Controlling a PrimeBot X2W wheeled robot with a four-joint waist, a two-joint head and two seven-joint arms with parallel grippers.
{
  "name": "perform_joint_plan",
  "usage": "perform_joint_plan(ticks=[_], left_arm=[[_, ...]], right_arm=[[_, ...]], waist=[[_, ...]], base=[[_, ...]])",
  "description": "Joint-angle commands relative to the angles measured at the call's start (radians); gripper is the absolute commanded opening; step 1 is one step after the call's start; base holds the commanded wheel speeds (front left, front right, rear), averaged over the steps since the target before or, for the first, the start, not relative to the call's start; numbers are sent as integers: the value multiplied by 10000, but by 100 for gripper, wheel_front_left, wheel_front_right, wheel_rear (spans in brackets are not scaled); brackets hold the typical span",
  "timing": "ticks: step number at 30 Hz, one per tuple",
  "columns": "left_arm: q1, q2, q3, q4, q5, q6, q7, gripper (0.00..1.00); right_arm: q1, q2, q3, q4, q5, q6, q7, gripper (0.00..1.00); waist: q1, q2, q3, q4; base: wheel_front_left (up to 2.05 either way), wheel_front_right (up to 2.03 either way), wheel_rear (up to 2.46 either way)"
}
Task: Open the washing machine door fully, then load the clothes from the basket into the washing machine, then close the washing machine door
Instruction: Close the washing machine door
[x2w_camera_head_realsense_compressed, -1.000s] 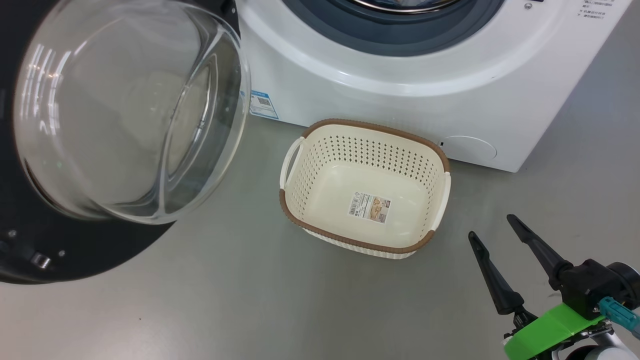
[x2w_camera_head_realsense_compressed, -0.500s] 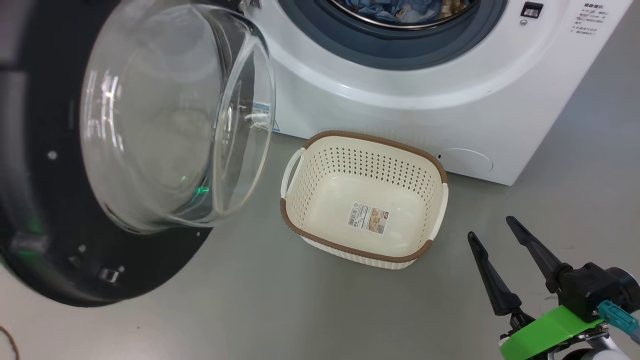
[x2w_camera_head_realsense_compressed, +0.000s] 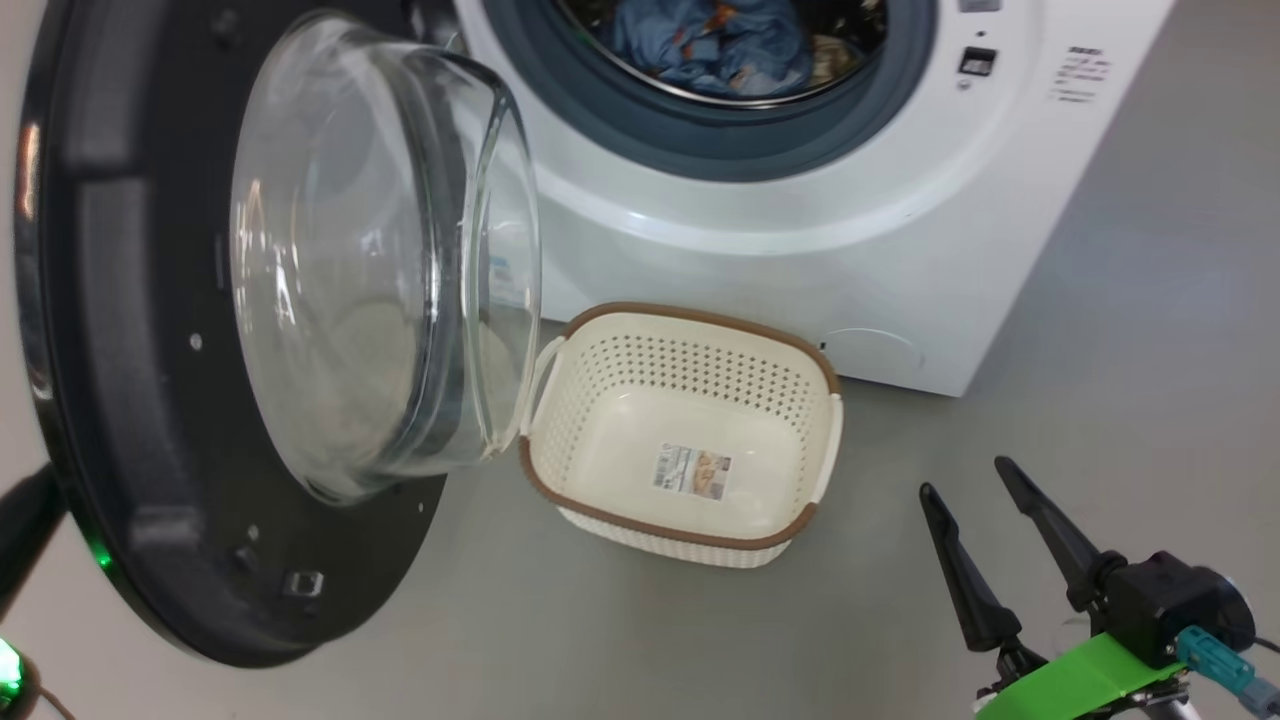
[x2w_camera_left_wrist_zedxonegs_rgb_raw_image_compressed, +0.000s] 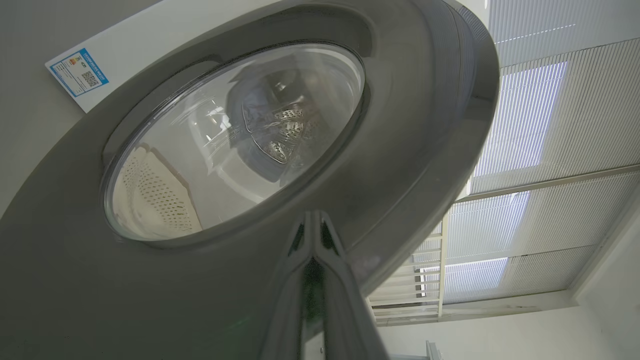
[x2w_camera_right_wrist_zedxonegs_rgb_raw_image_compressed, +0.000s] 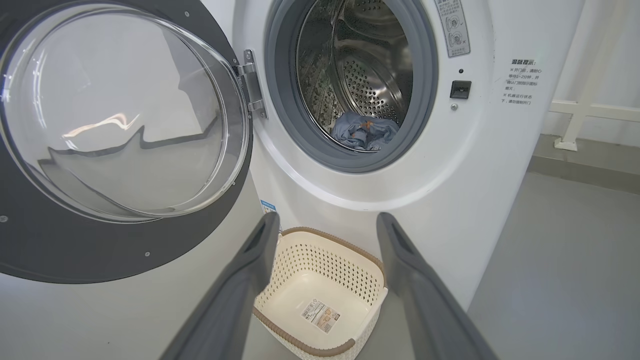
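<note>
The washing machine (x2w_camera_head_realsense_compressed: 800, 250) stands with its black door (x2w_camera_head_realsense_compressed: 130, 400) swung out on the left hinge, the glass bowl (x2w_camera_head_realsense_compressed: 380, 260) facing right. Blue clothes (x2w_camera_head_realsense_compressed: 710, 40) lie in the steel drum, the same clothes (x2w_camera_right_wrist_zedxonegs_rgb_raw_image_compressed: 362, 132) at its bottom. The cream basket (x2w_camera_head_realsense_compressed: 600, 400) sits on the floor before the machine, holding just a label sticker. My right gripper (x2w_camera_head_realsense_compressed: 962, 476) hangs open to the basket's right, nothing between its fingers; the right gripper (x2w_camera_right_wrist_zedxonegs_rgb_raw_image_compressed: 328, 216) points at the machine's front. My left gripper (x2w_camera_left_wrist_zedxonegs_rgb_raw_image_compressed: 312, 216) is shut, tips at the door's (x2w_camera_left_wrist_zedxonegs_rgb_raw_image_compressed: 400, 150) outer face near its rim.
Grey floor (x2w_camera_head_realsense_compressed: 700, 640) spreads around the basket and to the machine's right. A dark part of my left arm (x2w_camera_head_realsense_compressed: 25, 530) pokes out behind the door at the left edge. White window blinds (x2w_camera_left_wrist_zedxonegs_rgb_raw_image_compressed: 550, 125) and a wall lie beyond the door.
The door has swung from facing the camera toward the machine, its bowl now side-on. The head view has shifted, bringing the drum and clothes into view. My right gripper has hardly moved.
</note>
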Motion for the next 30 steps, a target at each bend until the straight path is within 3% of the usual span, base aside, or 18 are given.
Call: perform_joint_plan(ticks=[1,17,30], left_arm=[[-175,356,293,-434,-35,73,195,0],[367,22,-50,-606,24,321,309,0],[-7,-425,-389,-594,188,572,-4,0]], right_arm=[[76,55,195,-154,113,16,-143,100],[587,568,133,284,67,16,-486,100],[640,637,159,278,46,16,-498,100]], waist=[[0,0,-265,-362],[0,0,-1185,-2187],[0,0,-1140,-3460]], base=[[0,0,0],[0,0,0],[0,0,0]])
